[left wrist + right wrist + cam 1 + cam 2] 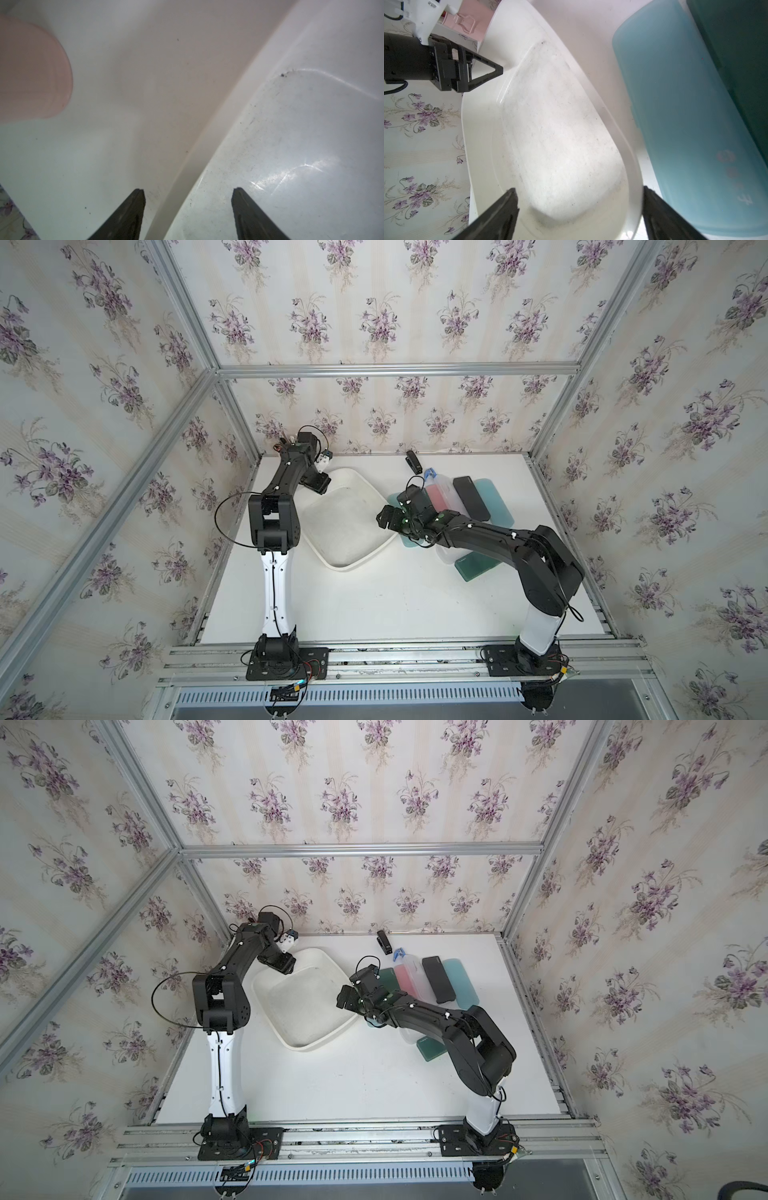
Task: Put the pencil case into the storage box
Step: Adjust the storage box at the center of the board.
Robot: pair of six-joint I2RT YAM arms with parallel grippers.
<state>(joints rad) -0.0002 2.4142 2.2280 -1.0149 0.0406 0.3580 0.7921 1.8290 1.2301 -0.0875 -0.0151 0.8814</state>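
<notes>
The white storage box (353,566) (316,1047) lies slantwise in mid-table and holds nothing. My left gripper (322,486) (286,966) is at its far corner, its jaws astride the rim (188,189) and still open; the right wrist view shows the left gripper (483,72) at that corner. My right gripper (386,519) (347,999) (579,189) stands open over the box's right edge (632,158), one finger inside and one outside. Pencil cases lie side by side to the right: pink (438,495), black (471,497), teal (496,499), light blue (685,124).
A pink pen cup (31,72) (467,20) stands just behind the box's far corner. A small black object (413,461) lies near the back wall. More cases, a clear one (446,556) and a teal one (473,569), lie partly under my right arm.
</notes>
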